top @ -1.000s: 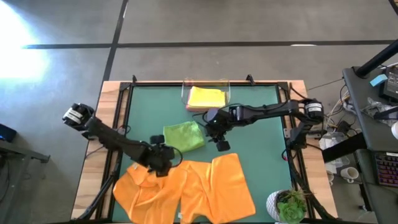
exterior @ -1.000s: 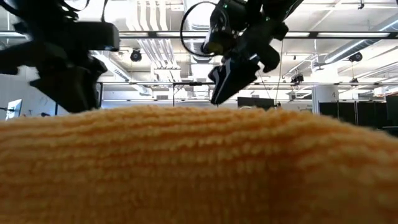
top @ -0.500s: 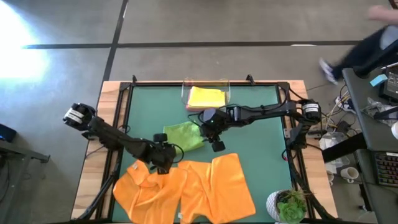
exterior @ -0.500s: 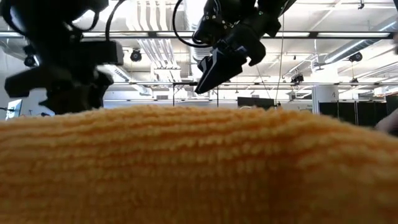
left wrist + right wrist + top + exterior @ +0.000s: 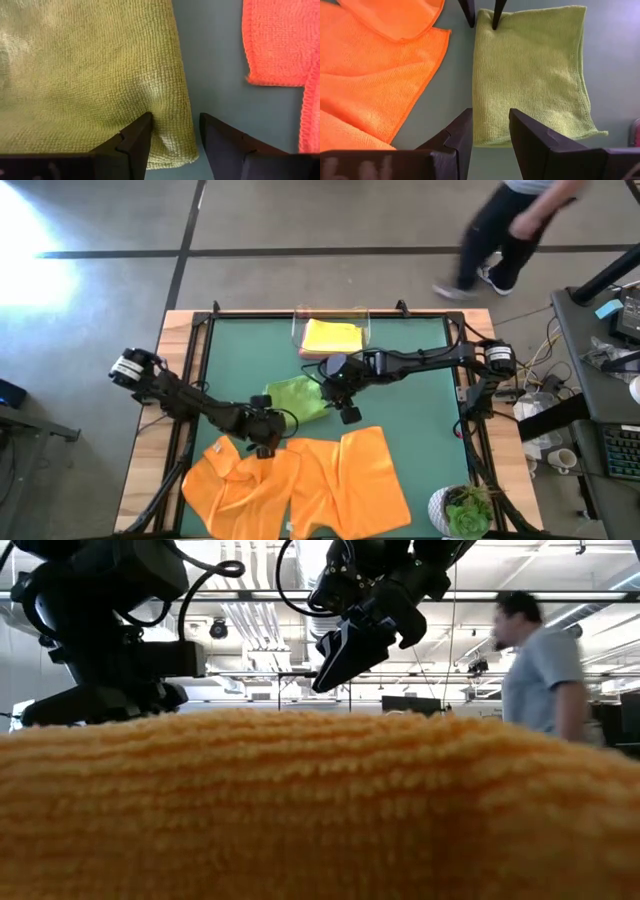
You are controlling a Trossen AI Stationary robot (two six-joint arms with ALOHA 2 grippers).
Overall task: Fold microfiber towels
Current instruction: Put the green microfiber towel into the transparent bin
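I saw both the left gripper and right gripper with fingers parted, holding nothing, flanking the green towel at mid-frame.

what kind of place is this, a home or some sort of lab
Most likely a robotics lab or workshop, not a home: exposed ceiling ducts and strip lights, a bare concrete floor around the green-topped work table, and a desk with cables and a keyboard alongside.
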